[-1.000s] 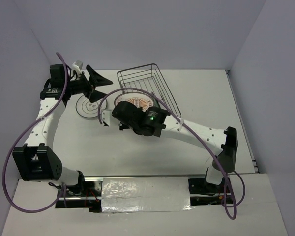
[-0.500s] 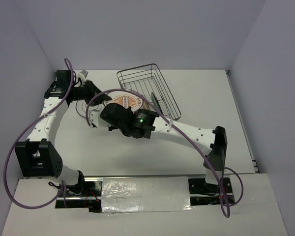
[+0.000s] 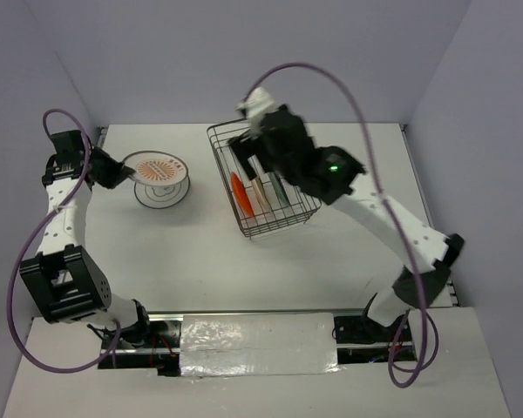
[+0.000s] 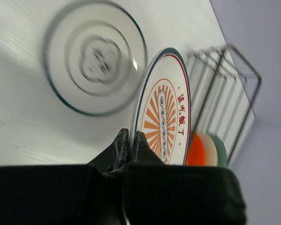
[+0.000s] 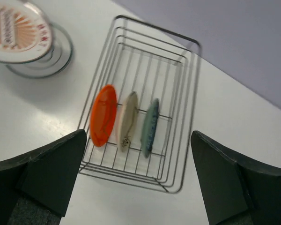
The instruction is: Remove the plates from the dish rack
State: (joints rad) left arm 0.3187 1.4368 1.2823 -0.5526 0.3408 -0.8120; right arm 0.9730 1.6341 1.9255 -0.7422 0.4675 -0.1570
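As the left pincer (image 4: 129, 136) grips a plate (image 4: 166, 110), the right pincer (image 5: 138, 136) gapes over the dish rack

Red lettering on the patterned plate (image 4: 165, 123), left wrist view: four Chinese characters in a column near the rim, beside the orange sunburst. They are small and tilted, possibly ending in 饭了. In the right wrist view they blur, unreadable.

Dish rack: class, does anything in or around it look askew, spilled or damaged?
Nothing stands out: three plates stand on edge, side by side, in the dish rack; none looks broken or spilled.
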